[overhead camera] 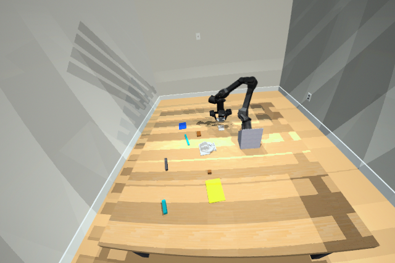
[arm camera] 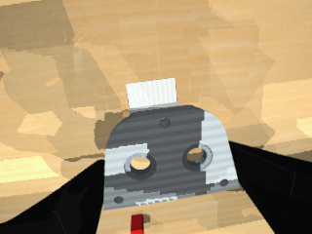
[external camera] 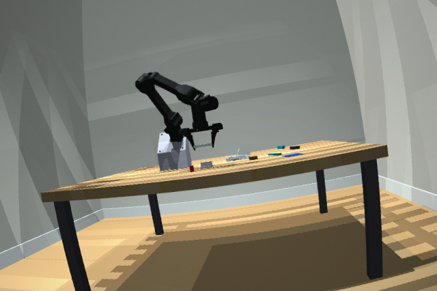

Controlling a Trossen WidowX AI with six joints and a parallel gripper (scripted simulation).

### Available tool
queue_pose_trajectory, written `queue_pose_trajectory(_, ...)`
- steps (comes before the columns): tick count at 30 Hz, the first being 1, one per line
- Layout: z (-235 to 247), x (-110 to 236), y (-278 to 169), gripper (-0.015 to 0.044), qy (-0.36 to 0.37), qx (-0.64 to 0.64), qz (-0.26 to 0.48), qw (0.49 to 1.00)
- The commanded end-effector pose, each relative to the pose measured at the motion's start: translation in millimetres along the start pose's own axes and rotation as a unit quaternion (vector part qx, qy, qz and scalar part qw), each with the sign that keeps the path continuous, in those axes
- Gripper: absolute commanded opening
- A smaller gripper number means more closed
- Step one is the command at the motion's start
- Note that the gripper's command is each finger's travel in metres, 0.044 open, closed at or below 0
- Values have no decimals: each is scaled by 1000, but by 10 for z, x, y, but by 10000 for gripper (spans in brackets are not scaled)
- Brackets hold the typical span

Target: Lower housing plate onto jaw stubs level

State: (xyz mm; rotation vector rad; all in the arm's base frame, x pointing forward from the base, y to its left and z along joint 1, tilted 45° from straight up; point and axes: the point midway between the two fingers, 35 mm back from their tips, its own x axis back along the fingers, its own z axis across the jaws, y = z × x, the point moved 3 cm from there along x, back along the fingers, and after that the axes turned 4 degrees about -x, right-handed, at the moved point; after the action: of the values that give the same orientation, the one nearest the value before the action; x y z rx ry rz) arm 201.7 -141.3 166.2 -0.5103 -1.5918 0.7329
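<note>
The housing plate (overhead camera: 220,120) (external camera: 203,145) (arm camera: 171,141) is a grey-white plate with a rounded edge and two large holes. My gripper (overhead camera: 221,118) (external camera: 203,147) (arm camera: 165,156) is shut on its two sides and holds it roughly level above the table. A low pale block (overhead camera: 221,128) (external camera: 206,164) (arm camera: 152,93) stands on the table beneath, partly hidden by the plate in the wrist view. A white assembly (overhead camera: 207,147) (external camera: 242,155) lies on the table away from the gripper; its jaws, pins and stubs are too small to tell apart.
A small red piece (external camera: 191,168) (arm camera: 136,224) stands near the pale block. The grey base box (overhead camera: 250,139) (external camera: 173,155) is beside the arm. Also on the table are a blue piece (overhead camera: 182,125), brown blocks (overhead camera: 199,133) (overhead camera: 209,171), cyan bars (overhead camera: 186,139) (overhead camera: 164,207), a black bar (overhead camera: 166,164) and a yellow sheet (overhead camera: 215,190).
</note>
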Motion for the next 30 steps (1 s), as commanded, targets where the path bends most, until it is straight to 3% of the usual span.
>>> queue_pose_trajectory(1,-56,3,32,351,-2,-20,-2,1000)
queue_pose_trajectory(30,-591,-55,791,351,10,-266,-33,963)
